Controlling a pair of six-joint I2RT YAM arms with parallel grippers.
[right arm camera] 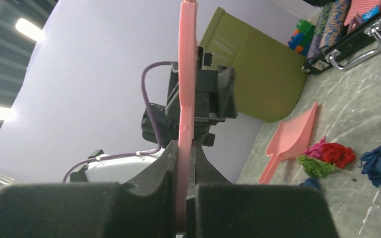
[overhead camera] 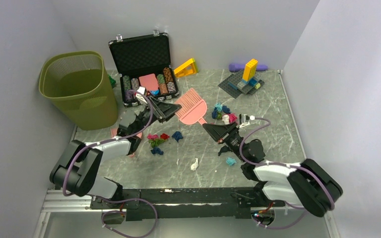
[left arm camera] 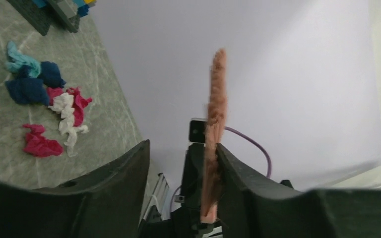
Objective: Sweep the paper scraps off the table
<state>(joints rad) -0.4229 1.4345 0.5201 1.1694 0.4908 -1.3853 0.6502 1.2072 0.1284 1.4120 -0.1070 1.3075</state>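
Note:
A pink hand brush hangs in the air between my two grippers. My right gripper is shut on its flat pink handle. My left gripper is open, and the brush bristles rest against its right finger only. Paper scraps lie on the table: one cluster just right of the brush, another under the left arm, plus a white wad and a teal one nearer the front. The left wrist view shows blue, pink and white scraps.
A pink dustpan lies on the table near the left arm. A green bin stands at the back left, next to an open black chip case. A dark baseplate with blocks and a yellow block sit at the back.

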